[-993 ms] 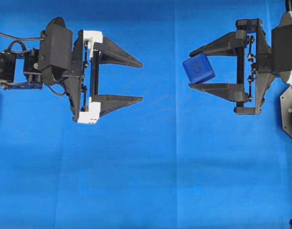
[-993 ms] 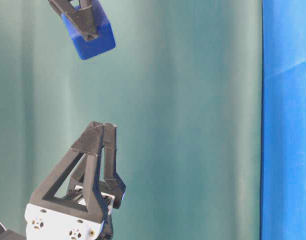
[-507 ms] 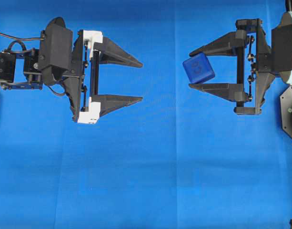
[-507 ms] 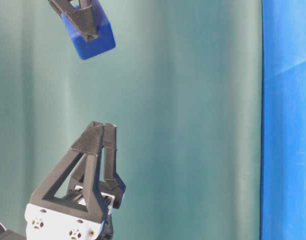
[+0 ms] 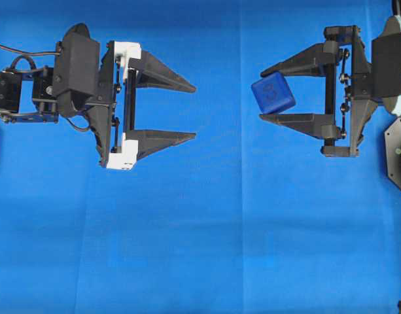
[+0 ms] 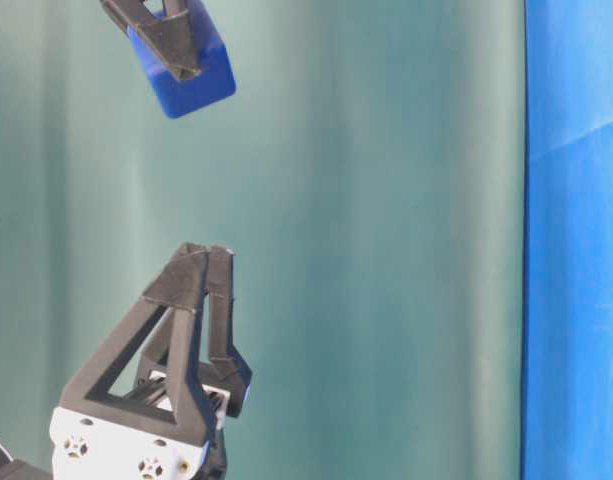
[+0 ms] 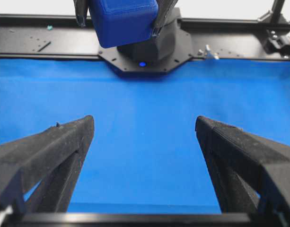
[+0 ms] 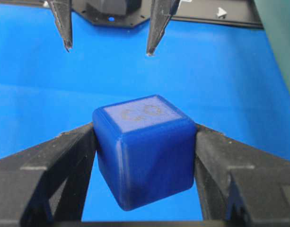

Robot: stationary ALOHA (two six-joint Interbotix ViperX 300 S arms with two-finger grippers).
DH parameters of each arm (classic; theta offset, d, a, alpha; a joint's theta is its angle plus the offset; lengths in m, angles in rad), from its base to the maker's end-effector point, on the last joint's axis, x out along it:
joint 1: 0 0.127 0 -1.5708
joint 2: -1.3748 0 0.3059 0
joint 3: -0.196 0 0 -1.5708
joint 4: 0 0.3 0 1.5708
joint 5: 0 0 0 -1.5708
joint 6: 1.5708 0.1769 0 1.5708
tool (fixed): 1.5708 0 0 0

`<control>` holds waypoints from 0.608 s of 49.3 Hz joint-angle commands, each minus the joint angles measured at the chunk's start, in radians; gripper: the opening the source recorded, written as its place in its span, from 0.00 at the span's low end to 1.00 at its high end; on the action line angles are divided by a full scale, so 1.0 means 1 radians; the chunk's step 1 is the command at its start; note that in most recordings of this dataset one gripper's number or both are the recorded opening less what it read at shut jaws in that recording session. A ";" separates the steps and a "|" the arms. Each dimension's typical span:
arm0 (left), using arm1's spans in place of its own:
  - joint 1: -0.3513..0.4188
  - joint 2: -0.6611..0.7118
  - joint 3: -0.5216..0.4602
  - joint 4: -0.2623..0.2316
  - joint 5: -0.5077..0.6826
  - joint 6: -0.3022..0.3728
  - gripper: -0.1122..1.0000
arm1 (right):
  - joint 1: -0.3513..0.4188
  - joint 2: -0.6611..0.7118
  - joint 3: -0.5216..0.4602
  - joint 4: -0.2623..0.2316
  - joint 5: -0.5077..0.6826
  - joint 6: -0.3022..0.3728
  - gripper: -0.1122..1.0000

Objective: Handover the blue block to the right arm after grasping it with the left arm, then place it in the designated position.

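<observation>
I have the blue block (image 5: 273, 94) pinched at the right gripper (image 5: 267, 93) tips (tilted, aloft), at three o'clock from my spread, empty left gripper (image 5: 194, 111), well apart.

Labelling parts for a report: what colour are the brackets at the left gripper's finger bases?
White brackets, clearest in the overhead view.
</observation>
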 commanded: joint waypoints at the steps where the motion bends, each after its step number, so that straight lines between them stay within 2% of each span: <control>1: 0.000 -0.020 -0.018 0.000 -0.005 0.000 0.93 | 0.002 -0.005 -0.011 0.003 -0.002 0.003 0.56; 30: 0.000 -0.020 -0.020 0.000 -0.005 0.000 0.93 | 0.002 -0.005 -0.011 0.003 0.006 0.003 0.56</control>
